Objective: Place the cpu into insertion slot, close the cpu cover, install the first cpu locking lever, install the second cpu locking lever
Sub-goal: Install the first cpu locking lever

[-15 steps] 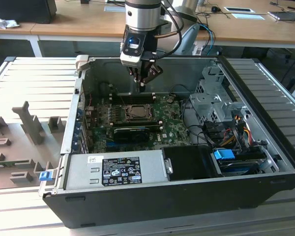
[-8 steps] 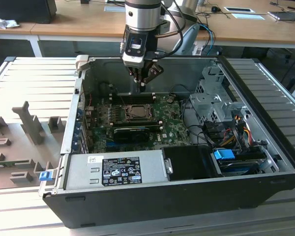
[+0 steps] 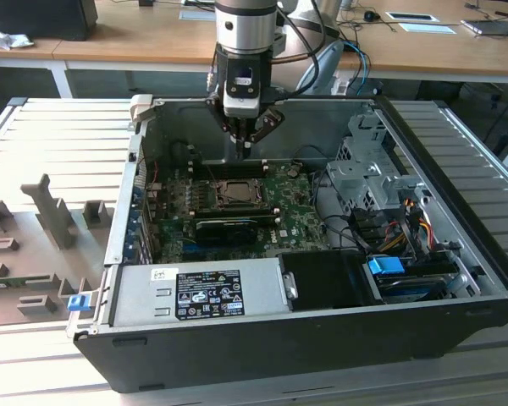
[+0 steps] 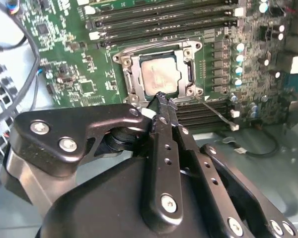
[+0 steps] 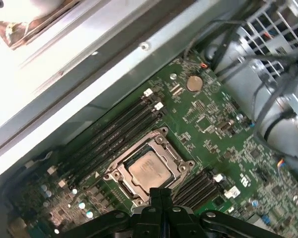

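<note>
Cpu is already sitting in the insertion slot with the cpu cover looking flat over it. Claw is pressed together, empty, hanging at the slot's 12 o'clock in the exterior view. Guessing we're on the levers; that thin lever wire wants a really exact tip.

Matt pale metal cpu, shiny silvery metal cpu cover, smooth green circuit board, glossy black fingers.

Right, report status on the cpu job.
Gripper shut, tips well above insertion slot. Cpu seated, cpu cover down over it. Nothing blocking.
</note>
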You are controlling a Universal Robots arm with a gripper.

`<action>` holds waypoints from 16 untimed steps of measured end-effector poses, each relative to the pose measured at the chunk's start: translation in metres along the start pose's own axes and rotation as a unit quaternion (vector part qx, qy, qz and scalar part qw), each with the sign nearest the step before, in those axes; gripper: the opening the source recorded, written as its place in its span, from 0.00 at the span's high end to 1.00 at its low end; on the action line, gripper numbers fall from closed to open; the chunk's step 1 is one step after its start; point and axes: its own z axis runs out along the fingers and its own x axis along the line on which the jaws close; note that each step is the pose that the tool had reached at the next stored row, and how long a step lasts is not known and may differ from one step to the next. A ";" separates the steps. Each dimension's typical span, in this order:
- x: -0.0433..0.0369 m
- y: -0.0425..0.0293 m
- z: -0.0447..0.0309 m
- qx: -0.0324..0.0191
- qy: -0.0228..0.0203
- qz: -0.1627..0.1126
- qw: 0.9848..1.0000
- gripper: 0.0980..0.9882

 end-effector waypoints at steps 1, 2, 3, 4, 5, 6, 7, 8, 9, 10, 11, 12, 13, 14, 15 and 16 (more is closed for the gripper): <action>0.0000 0.0000 0.0001 0.000 0.000 -0.009 1.000 0.99; 0.0000 0.0000 0.0002 -0.001 0.000 -0.018 1.000 0.99; 0.0000 0.0000 0.0002 -0.001 0.000 -0.032 1.000 0.99; 0.0000 0.0000 0.0002 -0.002 0.000 -0.041 0.999 0.99; 0.0000 0.0000 0.0003 -0.002 0.000 -0.053 0.999 0.99; 0.0000 0.0000 0.0003 -0.003 -0.001 -0.062 0.998 0.99; 0.0000 0.0000 0.0004 -0.003 -0.001 -0.075 0.997 0.99; 0.0000 0.0000 0.0003 -0.004 -0.001 -0.083 0.997 0.99; 0.0000 0.0000 0.0003 -0.004 -0.001 -0.090 0.996 0.99; 0.0000 0.0000 0.0004 -0.005 -0.001 -0.102 0.995 0.99; 0.0000 0.0000 0.0003 -0.005 -0.001 -0.107 0.994 0.99; 0.0000 0.0000 0.0003 -0.005 -0.001 -0.113 0.994 0.99; 0.0000 0.0000 0.0003 -0.005 -0.001 -0.118 0.993 0.99; 0.0000 0.0000 0.0004 -0.006 -0.001 -0.124 0.992 0.99; 0.0000 0.0000 0.0003 -0.006 -0.001 -0.138 0.990 0.99; 0.0000 0.0000 0.0003 -0.007 -0.001 -0.152 0.988 0.99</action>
